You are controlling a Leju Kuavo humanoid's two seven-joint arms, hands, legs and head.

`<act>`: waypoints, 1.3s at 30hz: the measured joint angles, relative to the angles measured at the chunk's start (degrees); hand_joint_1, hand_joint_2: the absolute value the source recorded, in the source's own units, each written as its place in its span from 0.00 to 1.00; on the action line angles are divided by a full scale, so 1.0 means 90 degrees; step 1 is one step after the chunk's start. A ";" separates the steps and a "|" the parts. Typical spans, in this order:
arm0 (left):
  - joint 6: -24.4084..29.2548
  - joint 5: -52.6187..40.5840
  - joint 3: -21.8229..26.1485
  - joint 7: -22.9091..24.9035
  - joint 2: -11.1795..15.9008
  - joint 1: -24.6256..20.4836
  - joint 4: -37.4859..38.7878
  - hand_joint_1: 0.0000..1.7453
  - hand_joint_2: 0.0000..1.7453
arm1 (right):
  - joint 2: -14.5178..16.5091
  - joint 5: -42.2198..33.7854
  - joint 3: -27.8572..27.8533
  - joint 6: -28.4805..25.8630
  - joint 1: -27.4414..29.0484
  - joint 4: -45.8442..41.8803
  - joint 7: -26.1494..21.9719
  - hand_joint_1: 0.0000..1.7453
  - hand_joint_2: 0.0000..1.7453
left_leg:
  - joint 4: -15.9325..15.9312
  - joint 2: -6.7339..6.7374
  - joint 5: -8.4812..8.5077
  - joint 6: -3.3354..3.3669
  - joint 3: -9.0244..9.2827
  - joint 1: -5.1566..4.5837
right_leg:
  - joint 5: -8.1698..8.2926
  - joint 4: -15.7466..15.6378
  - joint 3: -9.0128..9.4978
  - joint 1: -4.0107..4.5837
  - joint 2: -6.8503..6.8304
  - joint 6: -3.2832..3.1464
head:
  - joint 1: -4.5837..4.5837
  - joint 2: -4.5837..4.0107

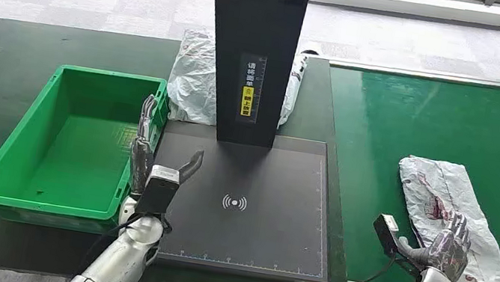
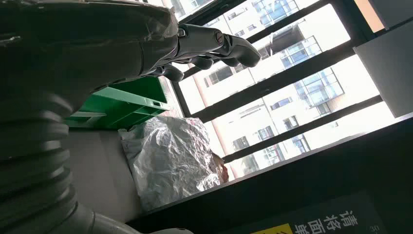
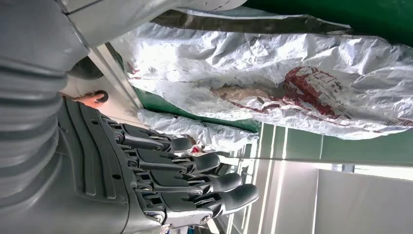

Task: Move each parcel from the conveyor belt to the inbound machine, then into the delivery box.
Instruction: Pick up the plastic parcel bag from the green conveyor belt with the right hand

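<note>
Right hand (image 1: pixel 446 252) rests spread on the near end of the parcel (image 1: pixel 448 210) on the conveyor belt (image 1: pixel 461 129), nothing gripped (likely staging a pickup). Parcel's long axis runs near-to-far, right of the inbound machine (image 1: pixel 252 202). Left hand (image 1: pixel 154 152) hovers unclenched, empty, at the machine's left edge beside the delivery box (image 1: pixel 7 171).

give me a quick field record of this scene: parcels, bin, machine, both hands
parcel on belt: white crumpled parcel lying flat on the green conveyor belt
second parcel: white parcel behind the inbound machine
scan pad: black platform, nothing on it
delivery box: green bin, empty
left robot hand: raised between bin and platform, fingers apart, holds nothing
right robot hand: over the belt parcel's near edge, not gripping
</note>
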 joint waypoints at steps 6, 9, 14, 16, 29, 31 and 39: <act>0.0000 0.0027 0.0000 -0.0001 -0.0012 -0.0004 0.0005 0.00 1.00 | 0.0000 -0.0019 -0.0015 0.0001 -0.0015 0.0030 0.0002 0.00 1.00 | 0.0000 0.0000 0.0000 0.0000 0.0000 0.0000 | 0.0000 0.0000 0.0000 0.0000 0.0000 0.0000 | 0.0000 -0.0001; 0.0000 0.0022 0.0000 -0.0001 -0.0016 -0.0016 0.0022 0.00 1.00 | 0.0000 0.0007 -0.0019 0.0157 -0.0033 0.0049 0.0084 0.00 1.00 | 0.0000 0.0000 0.0000 0.0000 0.0000 0.0000 | 0.0000 0.0000 0.0000 0.0000 0.0000 0.0000 | 0.0000 -0.0001; 0.0000 0.0027 0.0000 0.0001 -0.0015 -0.0081 0.0086 0.00 1.00 | 0.0000 0.0027 -0.0034 0.1036 -0.0070 0.0100 0.0428 0.00 1.00 | 0.0000 0.0000 0.0000 0.0000 0.0001 0.0000 | 0.0000 0.0000 0.0000 0.0000 0.0000 0.0000 | 0.0000 -0.0001; 0.0000 0.0029 0.0000 -0.0001 -0.0015 -0.0120 0.0123 0.00 1.00 | 0.0000 0.0026 -0.0043 0.1352 -0.0070 0.0117 0.0535 0.00 1.00 | 0.0000 0.0001 0.0000 0.0000 0.0001 0.0000 | 0.0000 0.0000 0.0000 0.0000 0.0001 0.0000 | 0.0000 -0.0001; 0.0000 0.0128 -0.0007 -0.0001 -0.0016 -0.0249 0.0325 0.00 1.00 | -0.0057 0.0030 -0.0129 0.2535 -0.0067 0.0197 0.0764 1.00 1.00 | 0.0004 0.0001 -0.0001 0.0003 0.0019 0.0000 | -0.0003 -0.0005 0.0022 0.0000 -0.0003 0.0009 | 0.0000 -0.0001; 0.0000 0.0097 -0.0007 -0.0001 -0.0016 -0.0249 0.0332 0.00 1.00 | -0.0065 0.0014 -0.0131 0.2576 -0.0044 0.0203 0.0710 1.00 1.00 | 0.0008 0.0001 -0.0001 0.0003 0.0019 0.0000 | -0.0001 -0.0005 0.0025 -0.0001 -0.0003 0.0012 | 0.0000 -0.0001; 0.0000 -0.0035 0.0063 -0.0001 0.0009 -0.0071 0.0112 0.00 1.00 | 0.0040 -0.0421 -0.0134 0.1594 0.0029 -0.0184 -0.0200 1.00 1.00 | 0.0009 0.0002 -0.0002 0.0005 0.0012 0.0001 | 0.0002 0.0000 0.0026 -0.0001 0.0002 0.0014 | 0.0000 0.0000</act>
